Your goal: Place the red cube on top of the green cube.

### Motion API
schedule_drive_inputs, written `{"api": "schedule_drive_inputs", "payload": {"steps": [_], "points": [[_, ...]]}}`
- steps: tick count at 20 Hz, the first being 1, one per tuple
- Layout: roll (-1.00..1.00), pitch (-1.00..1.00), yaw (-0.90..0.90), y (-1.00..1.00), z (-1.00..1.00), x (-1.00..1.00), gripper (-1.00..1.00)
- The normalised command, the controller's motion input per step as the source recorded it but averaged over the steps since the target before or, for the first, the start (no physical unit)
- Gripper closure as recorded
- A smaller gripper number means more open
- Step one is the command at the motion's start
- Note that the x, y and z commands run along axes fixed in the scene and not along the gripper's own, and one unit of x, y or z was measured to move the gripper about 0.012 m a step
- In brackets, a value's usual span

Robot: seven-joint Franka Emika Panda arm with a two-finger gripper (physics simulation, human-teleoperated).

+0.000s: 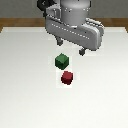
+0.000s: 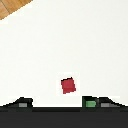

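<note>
The red cube (image 1: 67,77) sits on the white table (image 1: 25,75), just in front of the green cube (image 1: 61,61) and slightly toward the exterior view's right. The two cubes are close together but apart. My gripper (image 1: 71,47) hangs above the table behind the green cube, open and empty, with its fingers spread wide. In the wrist view the red cube (image 2: 68,85) lies on the table between the two fingertips (image 2: 22,102). The green cube (image 2: 89,102) shows only partly there, cut off by the dark gripper body.
The white table fills most of both views. A strip of wooden floor (image 1: 15,22) runs beyond its far edge and also shows in a corner of the wrist view (image 2: 12,7). The arm's bulky grey wrist (image 1: 75,22) looms over the far part of the table.
</note>
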Motion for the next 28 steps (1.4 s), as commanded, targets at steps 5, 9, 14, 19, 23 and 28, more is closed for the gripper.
{"api": "schedule_drive_inputs", "payload": {"steps": [5, 9, 14, 19, 23, 28], "points": [[0.00, 0.00, 0.00, 0.00, 0.00, -0.20, -1.00], [0.00, 0.00, 0.00, 0.00, -0.25, 0.00, -1.00], [0.00, 0.00, 0.00, 0.00, -0.80, 0.00, -1.00], [0.00, 0.00, 0.00, -0.04, -1.00, 0.00, -1.00], [0.00, 0.00, 0.00, 0.00, 0.00, 0.00, -1.00], [0.00, 0.00, 0.00, 0.00, -0.20, 0.00, -1.00]]}}
